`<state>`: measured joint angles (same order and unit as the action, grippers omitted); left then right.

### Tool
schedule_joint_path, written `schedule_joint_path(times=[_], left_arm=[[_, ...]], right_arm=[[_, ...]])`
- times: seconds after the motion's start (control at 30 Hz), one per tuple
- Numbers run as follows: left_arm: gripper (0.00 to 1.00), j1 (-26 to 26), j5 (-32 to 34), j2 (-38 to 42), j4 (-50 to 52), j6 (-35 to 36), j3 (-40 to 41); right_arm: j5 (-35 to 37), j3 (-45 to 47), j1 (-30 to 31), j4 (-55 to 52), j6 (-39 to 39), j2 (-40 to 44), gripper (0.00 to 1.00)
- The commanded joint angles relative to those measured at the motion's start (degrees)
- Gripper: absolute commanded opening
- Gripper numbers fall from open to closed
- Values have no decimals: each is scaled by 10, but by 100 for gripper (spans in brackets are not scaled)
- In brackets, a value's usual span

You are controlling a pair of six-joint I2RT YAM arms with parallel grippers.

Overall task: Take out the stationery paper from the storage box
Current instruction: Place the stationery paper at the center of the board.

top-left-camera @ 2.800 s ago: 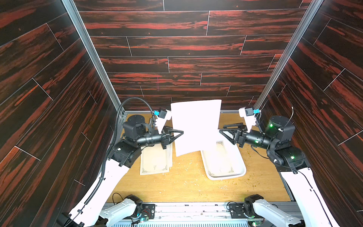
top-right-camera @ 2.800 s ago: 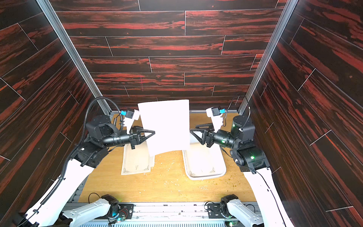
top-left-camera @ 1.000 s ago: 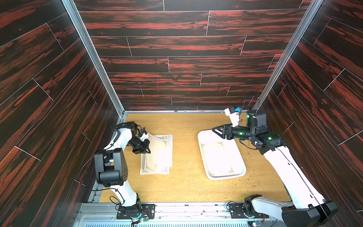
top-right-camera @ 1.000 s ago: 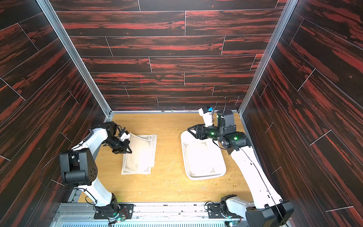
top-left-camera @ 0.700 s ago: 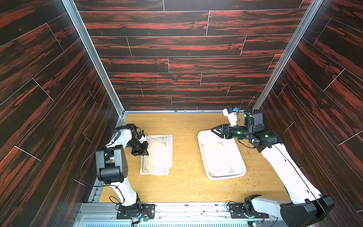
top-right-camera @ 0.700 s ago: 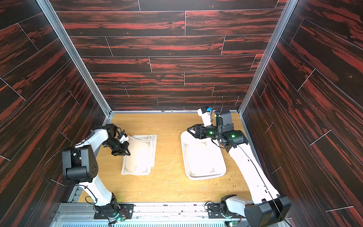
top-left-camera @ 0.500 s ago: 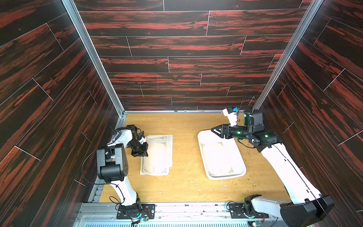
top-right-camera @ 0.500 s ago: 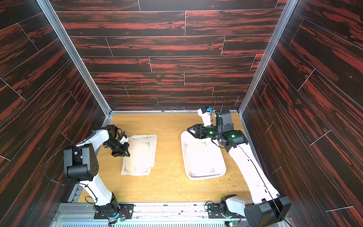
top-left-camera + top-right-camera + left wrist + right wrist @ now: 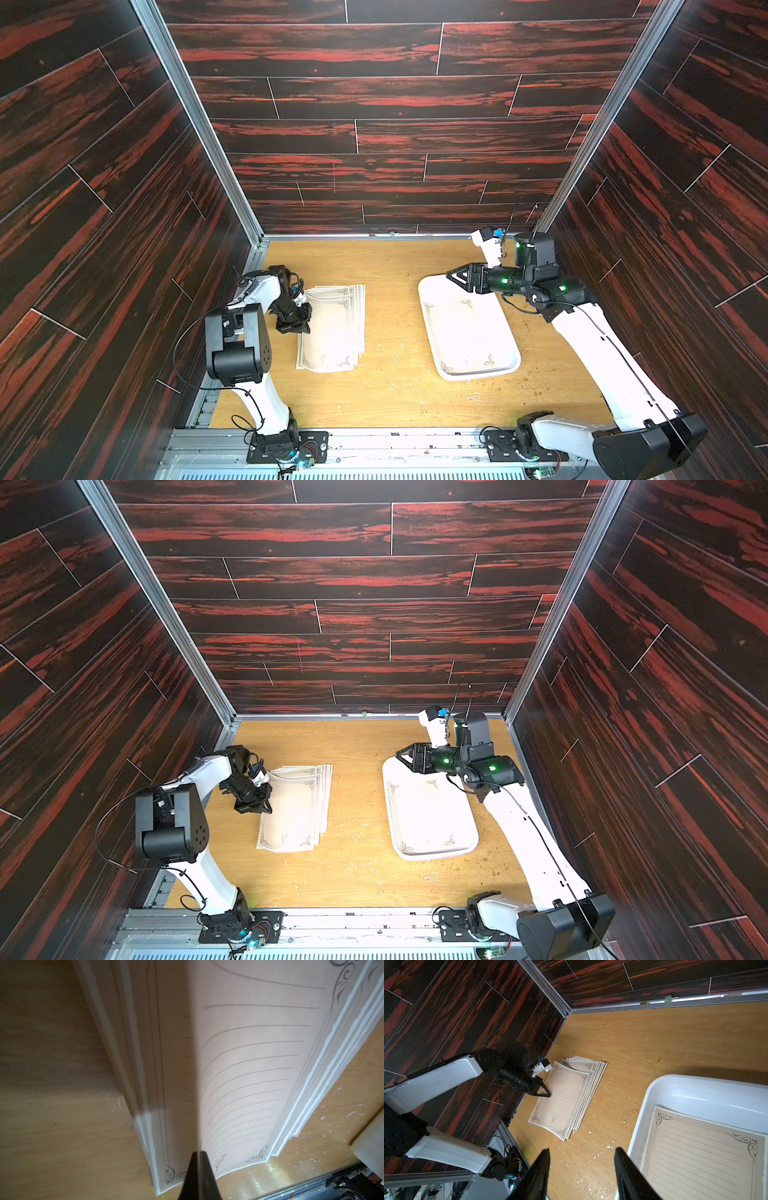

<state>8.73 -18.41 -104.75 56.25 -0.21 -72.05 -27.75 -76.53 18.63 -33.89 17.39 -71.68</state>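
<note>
Cream ruled stationery paper (image 9: 332, 332) pinched by left gripper (image 9: 296, 327); right gripper (image 9: 451, 277) agape near white storage box (image 9: 436, 293).

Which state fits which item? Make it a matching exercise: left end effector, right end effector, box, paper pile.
Items:
1. left end effector
2. right end effector
3. box
4. paper pile

States:
A. has a sheet lying inside
B. open, holding nothing
C. fanned out on the table
D. shut on the top sheet

Pairs: 1-D, 2-B, 3-A, 4-C
</note>
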Motion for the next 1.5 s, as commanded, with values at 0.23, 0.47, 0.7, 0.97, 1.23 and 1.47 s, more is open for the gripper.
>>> schedule_joint_path(times=[0.23, 0.47, 0.7, 0.97, 1.23, 1.47], left_arm=[[0, 3, 10, 17, 5, -6, 3], [1, 3, -10, 19, -3, -10, -1], [7, 3, 6, 24, -5, -14, -6], [26, 3, 45, 28, -6, -20, -9], [50, 3, 110, 63, -25, -31, 6], [96, 4, 149, 87, -40, -42, 14]], right_arm=[[-5, -7, 8, 2, 12, -12, 53], [8, -2, 13, 6, 8, -11, 53], [-9, -40, 23, 12, 15, -60, 53], [2, -37, 33, 23, 16, -66, 53], [33, -23, 40, 13, -3, -42, 54], [49, -18, 40, 17, -5, -30, 56]])
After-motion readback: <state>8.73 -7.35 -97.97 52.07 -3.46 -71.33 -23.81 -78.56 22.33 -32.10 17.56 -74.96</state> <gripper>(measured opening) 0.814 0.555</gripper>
